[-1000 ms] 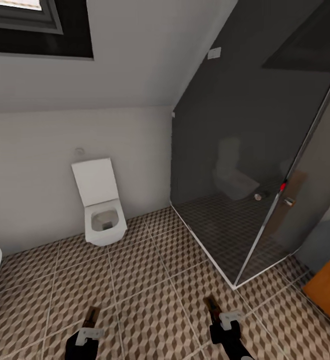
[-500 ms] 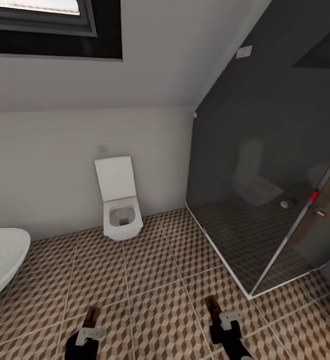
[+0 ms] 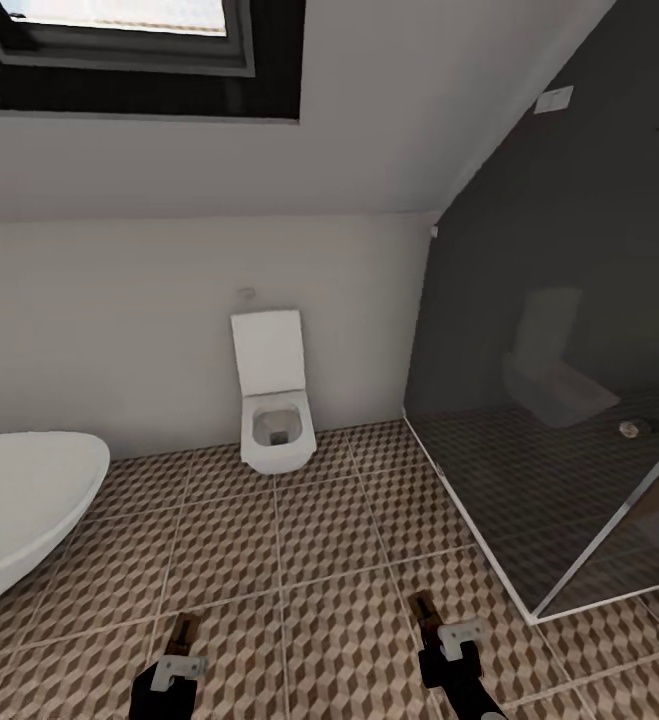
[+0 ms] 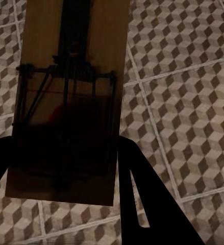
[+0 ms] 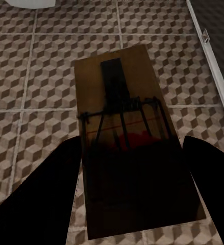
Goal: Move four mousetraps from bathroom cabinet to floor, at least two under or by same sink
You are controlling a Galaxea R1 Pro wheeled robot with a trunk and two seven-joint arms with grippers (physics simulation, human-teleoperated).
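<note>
Ahead of the base, the head view showed the bathroom floor (image 3: pixel 319 540), a wall-hung toilet (image 3: pixel 277 425), the white rim of a bathtub (image 3: pixel 19 500) and a glass shower enclosure (image 3: pixel 569 440).

1. Left gripper (image 3: pixel 181 640): I judged it clamped on a mousetrap (image 4: pixel 66 102). In the left wrist view the wooden slab with its dark wire parts lay between the two dark fingers (image 4: pixel 147 204), above the cube-pattern tiles.

2. Right gripper (image 3: pixel 431 622): it likewise held a second mousetrap (image 5: pixel 134 143). In the right wrist view the slab sat between the fingers (image 5: pixel 45 194), over the floor and close to the shower's white threshold (image 5: pixel 208 66).

3. Task state, as I judged it: two of the four traps were in hand and neither was yet on the floor. I could not tell where the other two were. Neither the cabinet nor the sink was in front of me.

4. Work remaining, as I judged it: bring the base round to the sink, set both held traps down under or directly beside it, then account for the other two on the same tiled surface.
</note>
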